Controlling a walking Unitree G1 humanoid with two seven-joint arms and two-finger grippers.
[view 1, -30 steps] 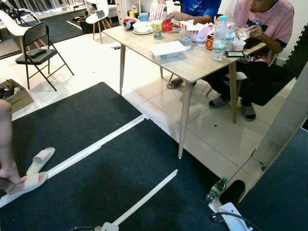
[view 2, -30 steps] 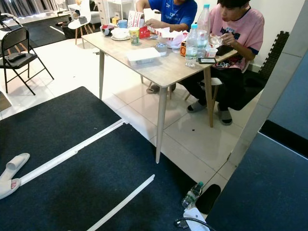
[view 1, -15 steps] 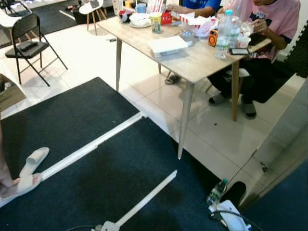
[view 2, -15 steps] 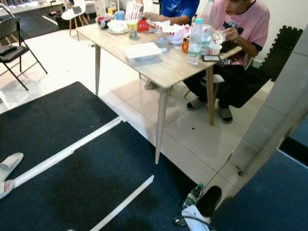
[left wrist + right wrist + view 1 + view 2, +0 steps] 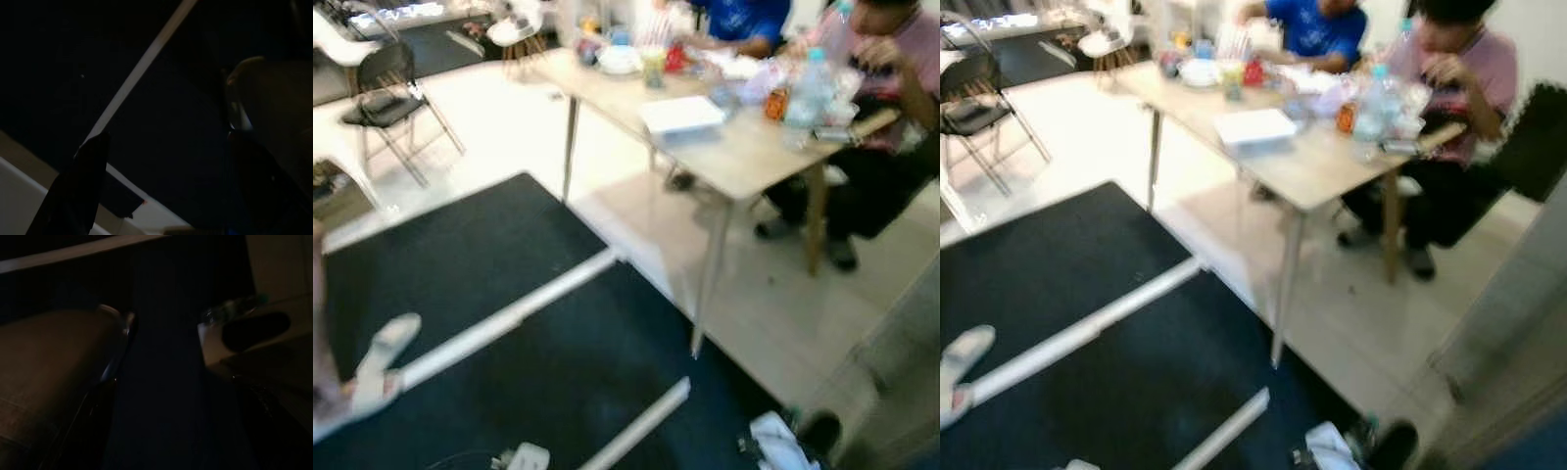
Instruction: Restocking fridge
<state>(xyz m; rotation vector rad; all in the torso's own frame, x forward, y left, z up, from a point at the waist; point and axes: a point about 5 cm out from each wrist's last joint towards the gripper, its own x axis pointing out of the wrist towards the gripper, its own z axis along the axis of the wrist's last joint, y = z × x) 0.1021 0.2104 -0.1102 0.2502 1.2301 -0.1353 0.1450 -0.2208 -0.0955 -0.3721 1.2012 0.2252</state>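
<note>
Underfoot, a dark mat (image 5: 480,255) is spread over pale floor tiles, crossed by white strips (image 5: 499,318); both head views are blurred, so the robot is judged to be walking or turning. Beyond the mat a wooden table (image 5: 1307,171) is seen, cluttered with a white box (image 5: 1255,126), bottles, cups and snack packs, with two people seated at its far side, one in a blue shirt (image 5: 1317,29), one in pink (image 5: 1489,69). A black folding chair (image 5: 386,93) stands well apart on the left. A pale slipper (image 5: 382,348) lies at the mat's left edge. Near the lower right a bottle is barely made out beside the white housing of the robot's own right arm; it shows dimly in the right wrist view (image 5: 230,308). No fridge is visible, so its place cannot be told. Both arms hang idle over the mat; the left gripper (image 5: 78,186) and right gripper (image 5: 110,396) sit in deep shade, and jaw state cannot be told for either. Step judged: locating the fridge or stock. Motion should be slowed until the view sharpens, and cables on the robot's own arm minded.
</note>
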